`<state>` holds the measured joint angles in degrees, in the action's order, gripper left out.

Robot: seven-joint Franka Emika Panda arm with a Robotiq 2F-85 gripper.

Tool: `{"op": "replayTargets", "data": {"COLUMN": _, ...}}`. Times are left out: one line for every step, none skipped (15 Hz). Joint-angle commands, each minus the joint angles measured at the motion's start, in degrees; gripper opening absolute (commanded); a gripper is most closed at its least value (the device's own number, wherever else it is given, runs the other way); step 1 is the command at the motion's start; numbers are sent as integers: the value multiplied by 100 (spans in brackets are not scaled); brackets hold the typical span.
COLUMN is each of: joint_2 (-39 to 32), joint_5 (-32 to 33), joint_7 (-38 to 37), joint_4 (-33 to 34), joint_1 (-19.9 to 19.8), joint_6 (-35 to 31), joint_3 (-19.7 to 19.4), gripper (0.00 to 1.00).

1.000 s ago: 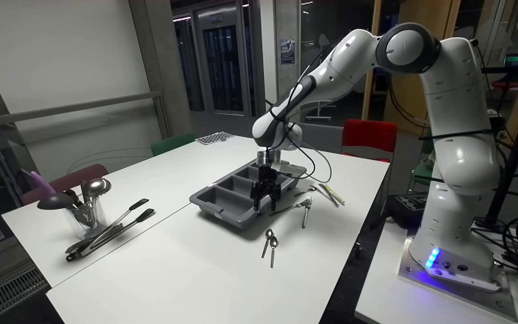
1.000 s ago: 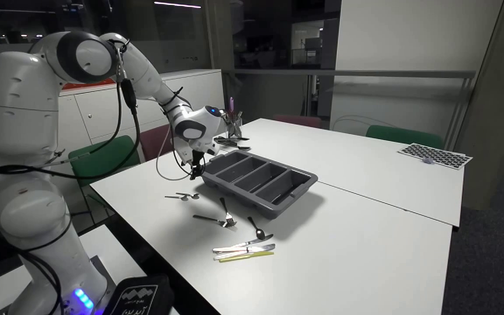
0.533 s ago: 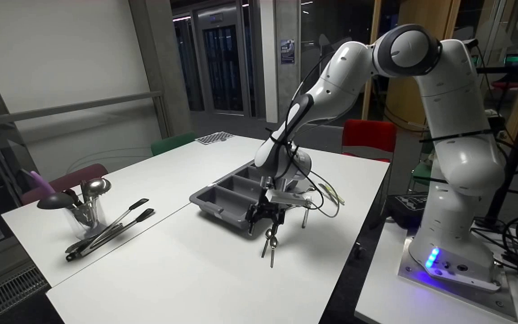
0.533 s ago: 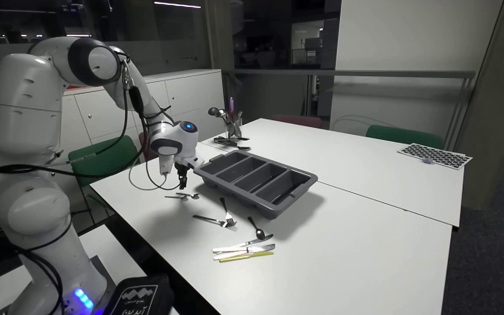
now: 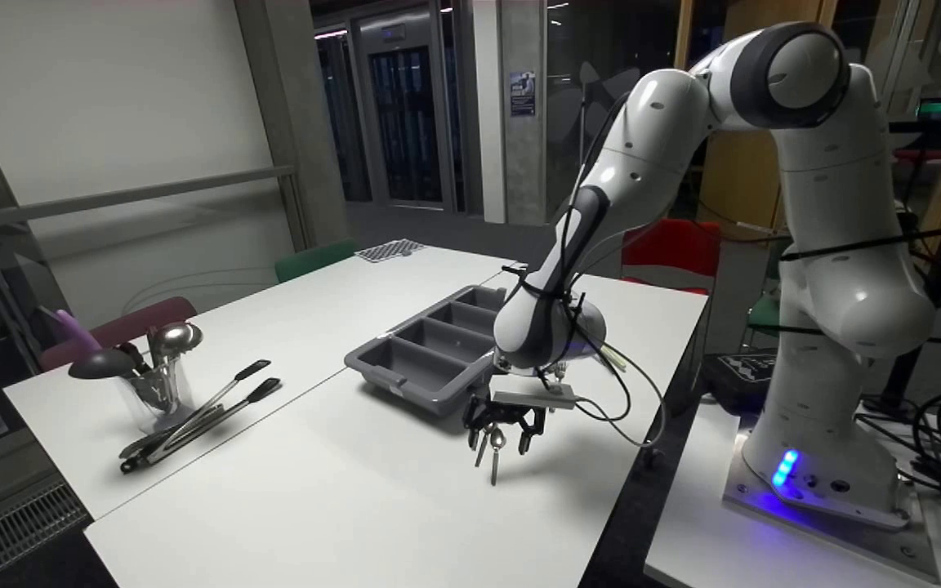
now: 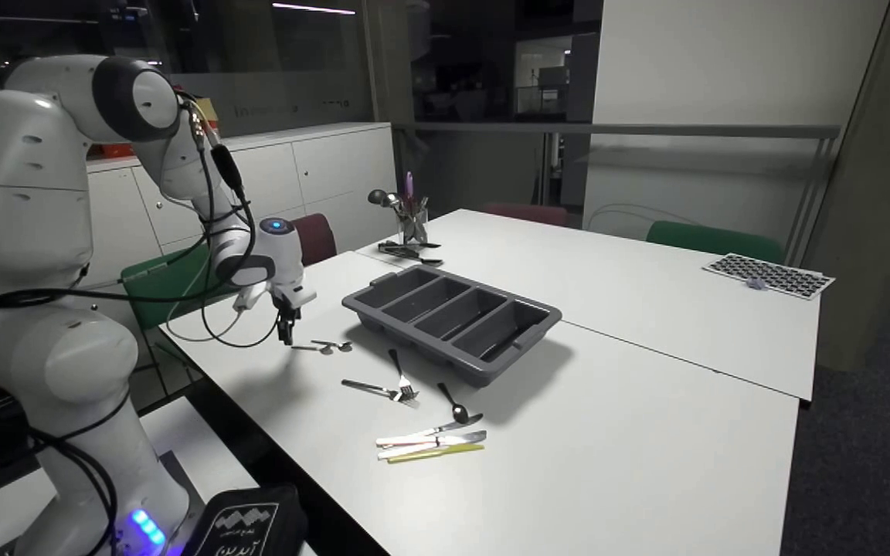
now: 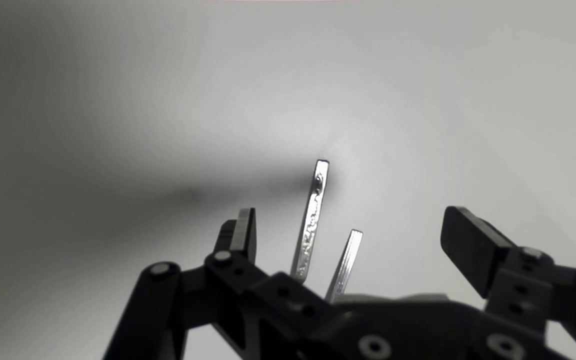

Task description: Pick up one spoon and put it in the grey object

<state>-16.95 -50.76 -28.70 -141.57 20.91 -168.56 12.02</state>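
Tray (image 6: 445, 351): dark grey, rectangular, raised rim, divided into four long compartments; upright on the table (image 6: 607, 463).

Spoon pair (image 5: 498, 442): metal, lying on the table outside the tray, side by side, bowls near each other; whether they touch, cannot tell.

Third spoon (image 6: 459, 413): metal, on the table near the tray, apart from the pair.

Hand (image 5: 500, 445): black, two-fingered, pointing down, spread wide. Hovers above the table close to the spoon pair; in the wrist view both spoon handles show in the span between the fingers (image 7: 249, 235).

Arm (image 5: 650, 175): white with dark bands, black cables strapped along it; base lit blue in both exterior views.

Forks (image 6: 405, 386), two: heads together, handles splayed, lying between the spoon pair and the third spoon.

Knives (image 6: 460, 439), several: loose bundle, count unclear; yellow piece (image 6: 437, 453) alongside.

Jar (image 5: 180, 400): clear, upright, on the table well apart from the hand. Holds a black ladle (image 5: 100, 364), a shiny ladle (image 5: 179, 337), a purple handle (image 5: 76, 330) and others too crowded to tell.

Tongs (image 5: 225, 412), one pair: black-tipped, lying just beside the jar.

Sheet (image 6: 769, 274): white, dark-patterned, flat at a far corner of the table in an exterior view. Lilac item (image 6: 755, 283) on its edge, too small to name.

Red chair (image 5: 673, 253), green chair (image 6: 715, 241): at the table, backs showing.
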Motion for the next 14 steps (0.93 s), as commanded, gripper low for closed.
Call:
{"op": "replayTargets", "data": {"joint_2": 105, "joint_5": 399, "joint_7": -194, "joint_4": -94, "joint_1": -16, "joint_6": 71, "joint_3": 19, "gripper": 100}}
{"op": "replayTargets", "data": {"joint_2": 194, "joint_5": 629, "joint_7": -280, "joint_4": -157, "joint_1": 11, "joint_6": 176, "joint_3": -22, "gripper": 100}}
{"op": "replayTargets", "data": {"joint_2": 261, "joint_5": 712, "joint_7": -291, "joint_4": -191, "joint_1": 17, "joint_6": 231, "joint_3": -46, "gripper": 100}}
{"op": "replayTargets", "data": {"joint_2": 303, "joint_5": 741, "joint_7": -291, "joint_4": -215, "joint_1": 11, "joint_6": 256, "joint_3": -56, "gripper": 100}}
{"op": "replayTargets", "data": {"joint_2": 315, "joint_5": 758, "joint_7": -292, "joint_4": -225, "joint_1": 8, "joint_6": 260, "joint_3": -65, "gripper": 100}}
{"op": "replayTargets", "data": {"joint_2": 315, "joint_5": 766, "joint_7": -292, "joint_4": -230, "joint_1": 7, "joint_6": 260, "joint_3": -71, "gripper": 100}}
{"op": "replayTargets", "data": {"joint_2": 245, "joint_5": 767, "joint_7": -439, "joint_4": -200, "joint_1": 9, "joint_6": 241, "joint_3": -109, "gripper": 100}}
{"op": "replayTargets", "data": {"joint_2": 196, "joint_5": 776, "joint_7": -528, "joint_4": -185, "joint_1": 3, "joint_6": 264, "joint_3": -137, "gripper": 100}}
{"op": "replayTargets", "data": {"joint_2": 176, "joint_5": 774, "joint_7": -696, "joint_4": -215, "joint_1": 26, "joint_6": 220, "joint_3": -168, "gripper": 100}}
{"op": "replayTargets", "data": {"joint_2": 174, "joint_5": 761, "joint_7": -792, "joint_4": -229, "joint_1": 27, "joint_6": 214, "joint_3": -163, "gripper": 100}}
{"op": "replayTargets", "data": {"joint_2": 164, "joint_5": 757, "joint_7": -940, "joint_4": -251, "joint_1": 45, "joint_6": 174, "joint_3": -171, "gripper": 100}}
{"op": "replayTargets", "data": {"joint_2": 173, "joint_5": 756, "joint_7": -1083, "joint_4": -292, "joint_1": 70, "joint_6": 129, "joint_3": -172, "gripper": 100}}
{"op": "replayTargets", "data": {"joint_2": 195, "joint_5": 745, "joint_7": -1225, "joint_4": -340, "joint_1": 92, "joint_6": 81, "joint_3": -166, "gripper": 100}}
{"op": "replayTargets", "data": {"joint_2": 219, "joint_5": 778, "joint_7": -1378, "joint_4": -386, "joint_1": 120, "joint_6": 46, "joint_3": -179, "gripper": 100}}
